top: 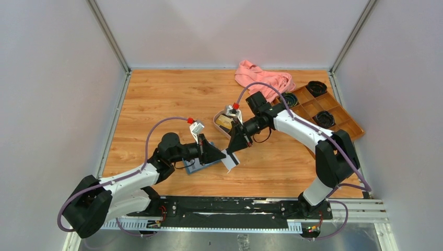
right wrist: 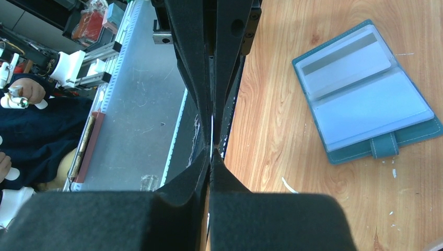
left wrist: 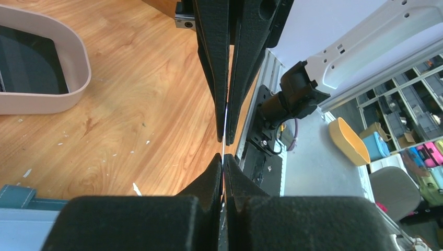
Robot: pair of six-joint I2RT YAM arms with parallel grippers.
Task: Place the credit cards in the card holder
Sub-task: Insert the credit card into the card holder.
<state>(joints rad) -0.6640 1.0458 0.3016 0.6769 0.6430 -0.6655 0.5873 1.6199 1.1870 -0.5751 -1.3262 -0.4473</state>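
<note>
One white card (top: 230, 160) is hanging edge-on at lower centre, just right of the open card holder (top: 197, 167) on the bench (top: 156, 99). It is looking thin, light, stiff and slick. Your left pincer (top: 222, 155) and right pincer (top: 234, 151) are both clamping its flat faces near the same corner, probably the safest hold.

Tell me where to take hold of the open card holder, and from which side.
Probably the snap tab. The card holder lies flat and open on the table, so its covers offer no raised edge, while the tab juts out past the cover. Come in low from the tab's side, sliding one finger beneath it.
</note>
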